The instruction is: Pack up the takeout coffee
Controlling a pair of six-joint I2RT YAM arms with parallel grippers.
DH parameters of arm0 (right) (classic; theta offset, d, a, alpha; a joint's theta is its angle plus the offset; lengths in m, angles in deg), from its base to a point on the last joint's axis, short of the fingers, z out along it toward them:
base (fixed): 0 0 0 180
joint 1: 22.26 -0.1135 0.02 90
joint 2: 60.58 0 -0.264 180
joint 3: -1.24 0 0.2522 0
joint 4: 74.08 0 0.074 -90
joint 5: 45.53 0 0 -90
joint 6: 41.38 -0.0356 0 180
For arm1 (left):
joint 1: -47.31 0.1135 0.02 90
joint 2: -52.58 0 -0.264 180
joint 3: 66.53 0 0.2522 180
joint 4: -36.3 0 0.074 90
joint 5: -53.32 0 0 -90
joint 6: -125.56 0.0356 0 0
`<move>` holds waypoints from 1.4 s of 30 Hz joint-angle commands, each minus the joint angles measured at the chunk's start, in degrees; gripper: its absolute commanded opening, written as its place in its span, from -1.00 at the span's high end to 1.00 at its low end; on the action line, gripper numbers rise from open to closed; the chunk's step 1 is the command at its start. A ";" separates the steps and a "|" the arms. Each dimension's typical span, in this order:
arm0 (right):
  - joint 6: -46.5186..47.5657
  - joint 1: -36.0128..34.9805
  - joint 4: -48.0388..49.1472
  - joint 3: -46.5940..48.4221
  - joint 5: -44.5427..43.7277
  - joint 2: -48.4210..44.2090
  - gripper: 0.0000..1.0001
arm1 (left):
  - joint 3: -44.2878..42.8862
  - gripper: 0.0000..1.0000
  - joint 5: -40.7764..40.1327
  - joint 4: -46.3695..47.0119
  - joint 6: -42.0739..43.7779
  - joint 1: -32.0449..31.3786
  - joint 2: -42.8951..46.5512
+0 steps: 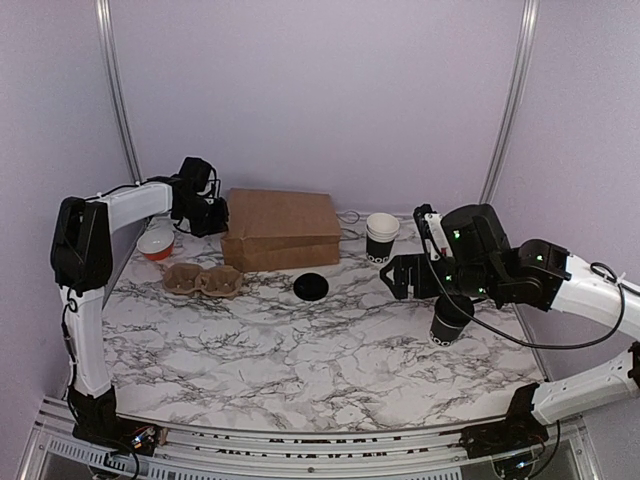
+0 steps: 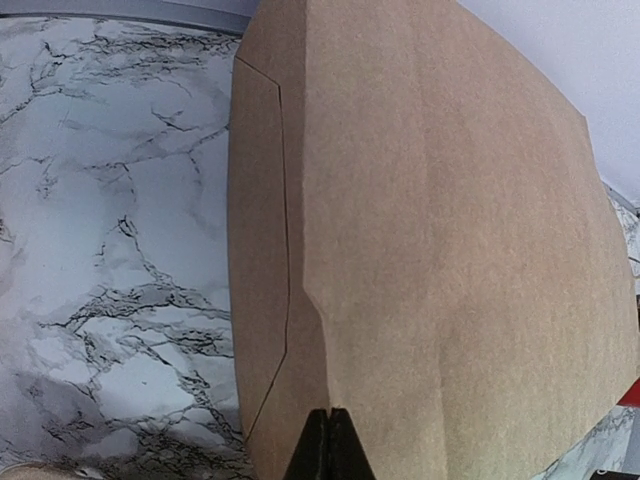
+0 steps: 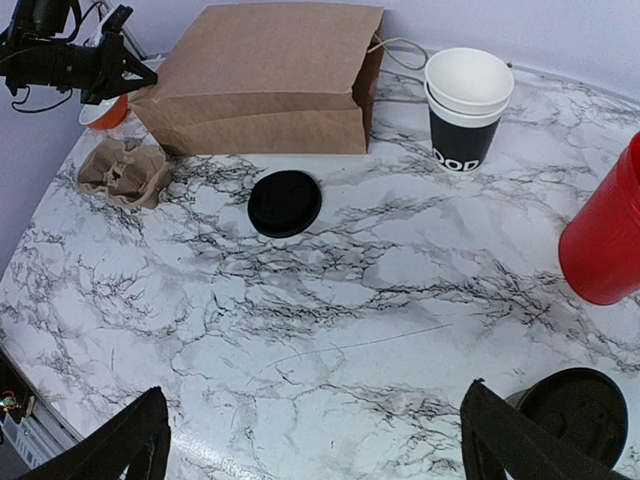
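The takeout coffee, a small black cup with its black lid on, stands at the right of the marble table. My right gripper hovers open above bare table just left of it, nothing between the fingers; the top view shows this gripper up and left of the cup. At the back lies a flat brown paper bag. My left gripper is shut on a fold at the bag's left end, and the top view has it against that same end.
A stack of white-rimmed black cups stands right of the bag, with a loose black lid in front of it. A cardboard cup carrier and a red-and-white bowl sit at left. A red cylinder stands at far right.
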 commanded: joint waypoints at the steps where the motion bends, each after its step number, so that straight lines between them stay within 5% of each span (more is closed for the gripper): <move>1: -0.36 -0.24 0.80 0.32 0.06 0.07 -0.96 | -2.72 1.00 1.21 0.90 0.72 0.03 1.59; 16: 0.50 -0.02 7.73 0.72 0.58 2.93 -0.99 | -1.88 1.00 3.31 3.41 3.93 0.01 15.90; 27: -1.71 11.90 23.85 -2.24 17.35 3.25 -1.00 | 10.56 1.00 9.97 7.53 3.16 -0.78 33.73; 42: -9.45 12.56 38.77 -5.17 28.13 7.82 -0.96 | 34.57 1.00 17.16 21.69 -5.27 -4.95 52.40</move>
